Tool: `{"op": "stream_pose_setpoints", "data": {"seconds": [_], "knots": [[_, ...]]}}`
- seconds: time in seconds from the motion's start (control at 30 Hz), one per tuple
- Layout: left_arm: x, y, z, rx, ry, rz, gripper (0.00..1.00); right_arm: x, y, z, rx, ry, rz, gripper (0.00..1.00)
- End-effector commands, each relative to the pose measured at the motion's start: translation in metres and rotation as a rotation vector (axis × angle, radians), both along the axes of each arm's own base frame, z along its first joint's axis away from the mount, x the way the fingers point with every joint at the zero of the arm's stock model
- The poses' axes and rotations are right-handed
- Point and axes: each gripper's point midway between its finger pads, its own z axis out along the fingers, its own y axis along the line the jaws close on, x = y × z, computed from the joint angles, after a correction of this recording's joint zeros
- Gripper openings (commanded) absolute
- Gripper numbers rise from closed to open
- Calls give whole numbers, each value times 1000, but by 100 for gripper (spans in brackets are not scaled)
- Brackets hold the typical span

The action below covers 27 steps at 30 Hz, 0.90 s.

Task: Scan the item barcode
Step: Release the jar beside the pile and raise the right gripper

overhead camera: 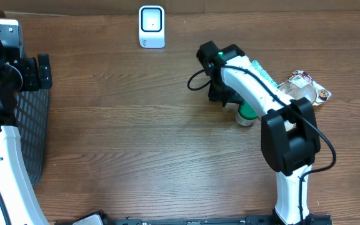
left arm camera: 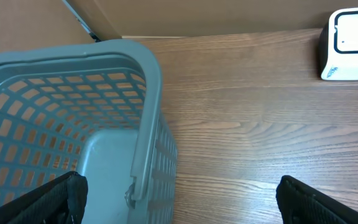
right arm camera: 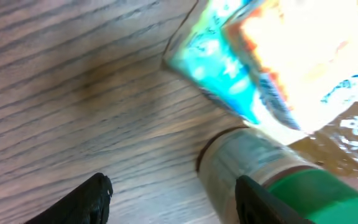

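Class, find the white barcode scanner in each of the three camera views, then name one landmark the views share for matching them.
Overhead: scanner at the top edge, left of centre.
Left wrist: scanner in the top right corner.
Right wrist: not in view.
Shared landmark: the grey basket, at the left in overhead and left wrist; the wooden table shows in all three.

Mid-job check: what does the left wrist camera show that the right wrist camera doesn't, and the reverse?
Only the left wrist: the grey basket and the white scanner at the top right. Only the right wrist: a green-and-clear container next to a teal packet, both blurred. Both: the wooden table and that arm's own open claw at the bottom edge, the left claw and the right claw.
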Motion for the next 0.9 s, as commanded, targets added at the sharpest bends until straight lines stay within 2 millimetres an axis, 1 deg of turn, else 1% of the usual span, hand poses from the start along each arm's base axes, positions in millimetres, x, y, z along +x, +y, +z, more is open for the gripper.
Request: {"op": "stream_pose_setpoints", "data": {"seconds": [0.0,0.1,0.13,0.17,0.27,0.33,0.43,0.57,0.87], "knots": [[1,0,9,18,-21,-14,99,11,7,56,60,-123,56,63],[1,0,9,17,-20,-14,99,10,14,87,126,-182,82,63],[1,0,9,17,-20,-14,100,8,17,105,165,-217,108,64],[1,0,9,18,-21,-14,100,7,18,113,177,-232,111,66],[1,0,9,17,-20,-14,100,-1,17,146,218,-300,133,68],[1,0,9,17,-20,-14,99,-7,14,164,231,-336,134,70],[1,0,9,17,-20,-14,99,-17,9,184,246,-373,135,71],[1,0,9,17,-20,-14,100,-26,5,197,253,-393,136,71],[1,0,9,18,-21,-14,100,-34,1,196,243,-365,135,71]]}}
